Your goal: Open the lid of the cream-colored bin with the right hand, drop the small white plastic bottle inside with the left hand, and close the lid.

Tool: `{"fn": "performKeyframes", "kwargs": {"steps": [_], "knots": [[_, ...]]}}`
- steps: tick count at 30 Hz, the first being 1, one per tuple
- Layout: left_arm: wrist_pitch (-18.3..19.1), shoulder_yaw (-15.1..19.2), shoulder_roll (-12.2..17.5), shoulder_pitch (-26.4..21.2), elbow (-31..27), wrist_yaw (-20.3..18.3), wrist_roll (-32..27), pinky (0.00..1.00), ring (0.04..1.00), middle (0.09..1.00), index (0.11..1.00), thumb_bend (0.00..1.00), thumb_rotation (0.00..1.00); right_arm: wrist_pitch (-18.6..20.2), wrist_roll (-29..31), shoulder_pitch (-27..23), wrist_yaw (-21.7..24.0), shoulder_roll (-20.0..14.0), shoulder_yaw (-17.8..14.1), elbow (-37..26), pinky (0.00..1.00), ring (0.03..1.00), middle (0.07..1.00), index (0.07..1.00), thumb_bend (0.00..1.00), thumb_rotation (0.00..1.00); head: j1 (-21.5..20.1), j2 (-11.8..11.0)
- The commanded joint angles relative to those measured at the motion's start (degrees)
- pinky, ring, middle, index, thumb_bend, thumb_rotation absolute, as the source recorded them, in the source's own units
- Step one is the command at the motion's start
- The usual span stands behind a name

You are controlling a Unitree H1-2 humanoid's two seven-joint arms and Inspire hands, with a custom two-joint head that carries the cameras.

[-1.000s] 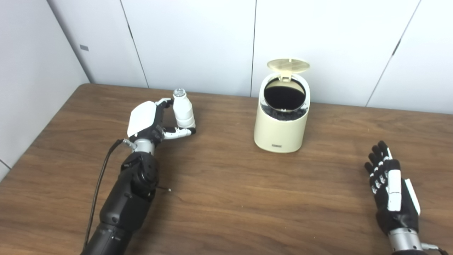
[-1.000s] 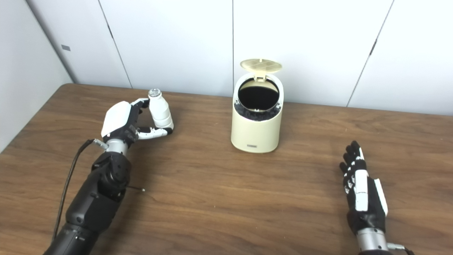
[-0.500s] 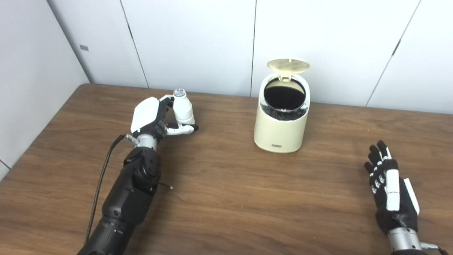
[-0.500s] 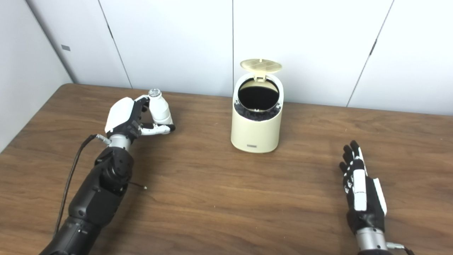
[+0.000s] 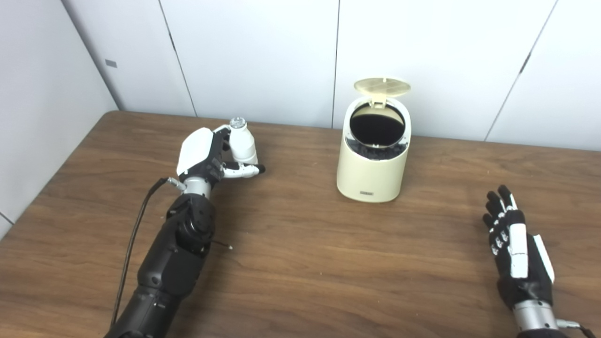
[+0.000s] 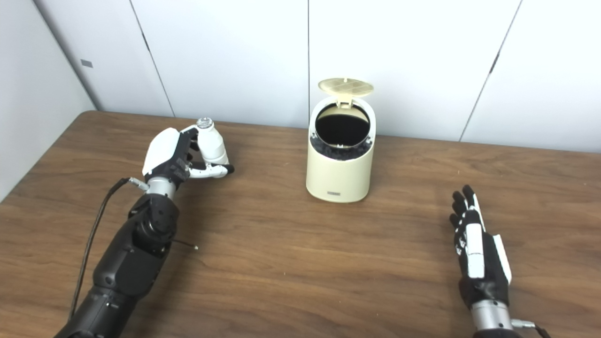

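Observation:
The small white plastic bottle (image 5: 242, 146) stands upright on the table's left half. My left hand (image 5: 204, 155) is cupped around it from the left, open, with its fingers (image 5: 220, 139) behind the bottle's neck and its thumb (image 5: 244, 171) stretched across in front of the base. To the right stands the cream-colored bin (image 5: 373, 174), its round lid (image 5: 381, 86) tipped up at the back and its dark mouth showing. My right hand (image 5: 515, 249) is held open and raised near the table's right front, well clear of the bin.
The wooden table (image 5: 300, 263) runs back to white wall panels just behind the bin. A black cable (image 5: 136, 234) hangs along my left forearm. Between bottle and bin there is bare wood.
My left hand has slid forward and to the right, closer around the bottle, which has stayed in place. The right hand has barely shifted. The bin's lid stays up.

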Motion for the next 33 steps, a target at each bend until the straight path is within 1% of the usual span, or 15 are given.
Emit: {"fn": "performKeyframes", "kwargs": {"steps": [1,3,4,5,7,9,11,14,17,21,23,28,30,33], "knots": [[-2.18,1.3,0.21,-2.81,-1.26,2.7,-0.91,0.47,0.564,0.666,0.678,0.83,0.07,-1.37,0.17,-0.37,-0.11,0.07,0.1,0.36,0.99,0.988,0.966,0.994,0.65,1.0,0.04,0.21],[-3.31,2.14,-0.42,-2.65,-1.19,3.91,-2.02,0.45,0.527,0.619,0.63,0.79,0.02,-1.4,0.54,-0.31,0.13,-0.01,0.03,0.32,0.99,0.99,0.968,0.996,0.65,1.0,0.09,0.3],[-4.39,2.54,-0.71,-2.6,-0.86,4.89,-2.53,0.43,0.502,0.545,0.576,0.66,0.01,-1.46,0.68,-0.29,0.22,-0.04,0.0,0.31,0.99,0.991,0.967,0.996,0.65,1.0,0.15,0.33],[-5.28,2.86,-0.94,-2.56,-0.57,5.72,-2.94,0.42,0.456,0.513,0.537,0.57,0.0,-1.6,0.84,-0.28,0.31,-0.06,-0.02,0.34,0.99,0.99,0.966,0.996,0.65,1.0,0.16,0.32],[-6.08,3.17,-1.15,-2.45,-0.22,6.41,-3.54,0.41,0.443,0.507,0.495,0.52,0.0,-1.72,0.84,-0.24,0.3,-0.09,-0.03,0.34,0.99,0.989,0.961,0.995,0.65,1.0,0.05,0.35],[-6.5,3.33,-1.22,-2.41,0.19,6.7,-3.81,0.4,0.434,0.502,0.485,0.51,0.0,-2.23,0.66,-0.26,0.27,-0.18,-0.05,0.62,0.97,0.98,0.955,0.994,0.64,1.0,0.07,0.44],[-6.89,3.32,-1.26,-2.38,0.45,7.05,-3.76,0.4,0.426,0.492,0.49,0.5,0.0,-2.47,0.87,-0.27,0.34,-0.26,-0.19,0.89,0.95,0.969,0.949,0.991,0.65,1.0,0.24,0.54],[-7.26,3.09,-1.21,-2.29,0.72,7.57,-3.92,0.4,0.425,0.495,0.488,0.5,0.0,-2.19,1.44,-0.23,0.52,-0.2,-0.34,0.67,0.97,0.971,0.945,0.989,0.64,1.0,0.28,0.58],[-7.08,2.99,-1.34,-2.21,0.62,8.34,-3.68,0.4,0.426,0.502,0.486,0.5,0.0,-2.76,1.11,-0.22,0.73,-0.5,-0.15,1.08,0.95,0.966,0.942,0.994,0.63,1.0,0.32,0.59],[-6.66,2.99,-1.62,-1.87,-0.45,8.38,-3.82,0.4,0.424,0.504,0.484,0.5,0.0,-2.96,1.42,-0.23,0.83,-0.52,-0.23,1.42,0.94,0.965,0.939,0.992,0.63,1.0,-0.22,0.59],[-7.25,2.95,-1.83,-1.5,-1.44,8.36,-4.06,0.4,0.429,0.503,0.481,0.5,0.0,-2.56,1.53,-0.22,0.71,-0.37,-0.24,1.18,0.95,0.964,0.936,0.99,0.62,1.0,-0.44,0.58],[-7.51,1.64,-3.01,-0.12,-9.74,6.93,-3.45,0.39,0.422,0.495,0.49,0.5,0.0,-2.27,1.09,-0.15,0.38,-0.09,-0.01,1.15,0.91,0.954,0.926,0.984,0.61,1.0,-2.14,0.35],[-7.04,0.75,-3.12,-0.08,-12.85,6.17,-2.32,0.38,0.413,0.496,0.492,0.5,0.0,-2.07,0.98,-0.12,0.25,0.14,0.1,1.07,0.92,0.955,0.926,0.98,0.61,1.0,-2.87,0.27],[-6.05,-0.88,-3.27,-0.63,-17.14,4.9,0.18,0.34,0.411,0.486,0.49,0.48,0.0,-1.56,0.91,-0.07,-0.03,0.65,0.28,0.77,0.93,0.959,0.933,0.983,0.62,1.0,-4.11,-0.02]]}}
